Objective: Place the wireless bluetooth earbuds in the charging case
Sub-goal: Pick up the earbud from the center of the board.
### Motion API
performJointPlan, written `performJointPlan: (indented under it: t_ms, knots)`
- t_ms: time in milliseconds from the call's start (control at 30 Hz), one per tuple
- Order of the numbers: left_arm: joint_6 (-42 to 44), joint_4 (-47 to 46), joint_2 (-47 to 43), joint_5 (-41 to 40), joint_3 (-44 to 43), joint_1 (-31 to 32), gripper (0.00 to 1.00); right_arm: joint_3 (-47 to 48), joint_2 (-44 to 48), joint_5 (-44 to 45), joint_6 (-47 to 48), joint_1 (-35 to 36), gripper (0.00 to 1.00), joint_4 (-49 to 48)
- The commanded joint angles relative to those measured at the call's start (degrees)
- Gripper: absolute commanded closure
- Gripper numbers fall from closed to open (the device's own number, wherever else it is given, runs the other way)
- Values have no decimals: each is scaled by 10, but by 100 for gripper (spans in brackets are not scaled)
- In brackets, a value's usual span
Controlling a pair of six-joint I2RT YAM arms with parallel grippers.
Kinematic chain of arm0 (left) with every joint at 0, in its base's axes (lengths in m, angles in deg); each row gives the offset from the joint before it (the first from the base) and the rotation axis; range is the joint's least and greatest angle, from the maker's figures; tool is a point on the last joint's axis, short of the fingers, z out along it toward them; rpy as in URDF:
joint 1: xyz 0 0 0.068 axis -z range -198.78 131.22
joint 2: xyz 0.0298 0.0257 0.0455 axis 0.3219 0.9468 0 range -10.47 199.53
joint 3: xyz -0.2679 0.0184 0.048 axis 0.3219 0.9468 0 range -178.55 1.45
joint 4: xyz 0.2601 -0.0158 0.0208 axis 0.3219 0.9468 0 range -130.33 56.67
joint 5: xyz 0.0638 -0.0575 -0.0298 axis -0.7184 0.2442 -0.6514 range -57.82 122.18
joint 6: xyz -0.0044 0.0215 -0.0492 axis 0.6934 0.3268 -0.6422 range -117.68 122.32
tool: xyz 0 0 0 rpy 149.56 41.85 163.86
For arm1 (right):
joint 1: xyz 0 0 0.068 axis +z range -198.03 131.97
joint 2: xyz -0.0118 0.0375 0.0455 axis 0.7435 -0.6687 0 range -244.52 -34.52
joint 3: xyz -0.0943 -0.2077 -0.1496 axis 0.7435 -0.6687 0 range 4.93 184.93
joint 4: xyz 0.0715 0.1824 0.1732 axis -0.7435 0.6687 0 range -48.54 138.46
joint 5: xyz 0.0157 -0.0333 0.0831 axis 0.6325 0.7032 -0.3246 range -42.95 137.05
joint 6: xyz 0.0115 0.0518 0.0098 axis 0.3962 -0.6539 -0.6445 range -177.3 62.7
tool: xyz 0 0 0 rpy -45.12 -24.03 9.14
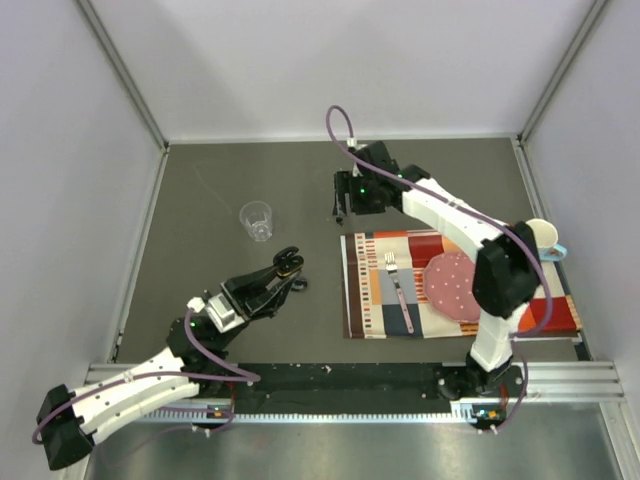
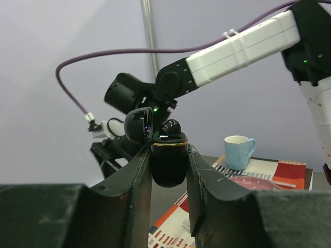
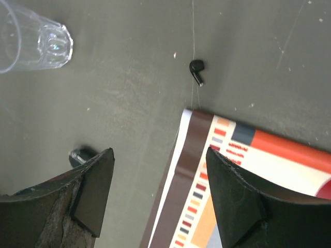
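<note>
Two things lie loose on the dark surface (image 3: 129,103): an earbud in the upper middle of my right wrist view, and a bigger dark thing at the lower left, half hidden. My right claw (image 3: 159,178) is wide apart and holds nothing. My left claw (image 2: 167,155) is squeezed tight on the open charging case (image 2: 168,173). I think the buds are tiny and smooth, so a crooked pinch could make one pop out and roll away.

Grey table (image 1: 200,190) w/ clear cup (image 1: 257,220), placemat (image 1: 368,300), earbud (image 3: 196,70).
</note>
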Motion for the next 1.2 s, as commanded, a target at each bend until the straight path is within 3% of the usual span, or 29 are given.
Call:
performJointPlan:
  t_ms: [0,367,1167]
  knots:
    - [-21,-13,2,18,-24,1,100,90,-78,-6,6,-4,31,26]
    - [-23,-19,8,16,-17,1,100,247,-236,-25,80,-4,44,94]
    - [-26,-15,-11,2,-2,1,100,350,-367,34,115,-5,53,118]
